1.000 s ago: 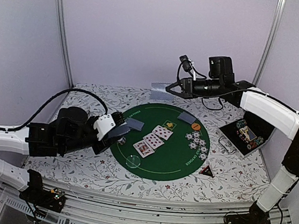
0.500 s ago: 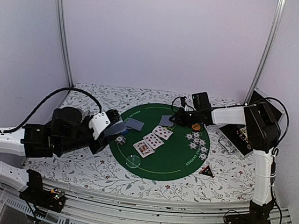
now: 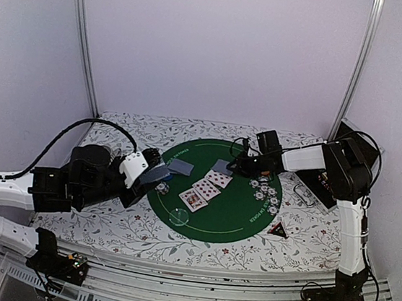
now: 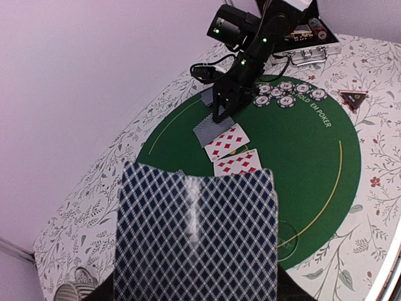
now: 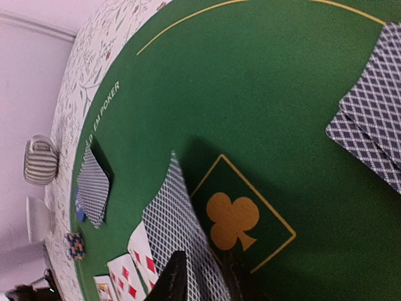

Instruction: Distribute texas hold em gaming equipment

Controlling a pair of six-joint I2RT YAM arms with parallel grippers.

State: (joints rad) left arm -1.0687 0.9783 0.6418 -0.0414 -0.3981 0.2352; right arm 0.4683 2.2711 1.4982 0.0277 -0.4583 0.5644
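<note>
- Landmark for all positions: round green mat (image 3: 214, 223), centred on the floral tabletop (image 3: 106, 219).
- Over the mat's left edge: left gripper (image 3: 151, 177). Clamps the held cards (image 4: 197, 238) at a medium jaw width, blue diamond backs toward the wrist camera. Cannot tell whether one card or several.
- Low over the mat, just far of its centre: right gripper (image 5: 202, 280). Stands with fingertips (image 5: 170, 279) a little apart, straddling one end of the middle face-down card (image 5: 178, 229). Cannot tell whether either pad touches it.
- Beside the mat's gold club emblem (image 5: 233, 219): the middle face-down card, apparently lifted along one long edge, with shadow on the felt next to it.
- Across the mat's centre: face-up cards (image 3: 206, 189) in a diagonal row, red diamond pips legible in the left wrist view.
- On the mat's far-left part: left face-down card (image 3: 181, 166), lying flat, with a blue button (image 5: 79, 213) showing at its edge.
- On the mat's far-right part: far-right face-down pair (image 5: 369, 125), overlapping.
- On the mat's right part: poker chips (image 3: 265, 193), clustered close together.
- At the mat's left edge, near the left gripper: small pile of chips.
- Off the mat's left side: striped mug (image 5: 41, 160).
- Off the mat's far-right side: open case (image 4: 307, 47).
- Just off the mat's near-right edge: dark triangular piece (image 3: 277, 230).
</note>
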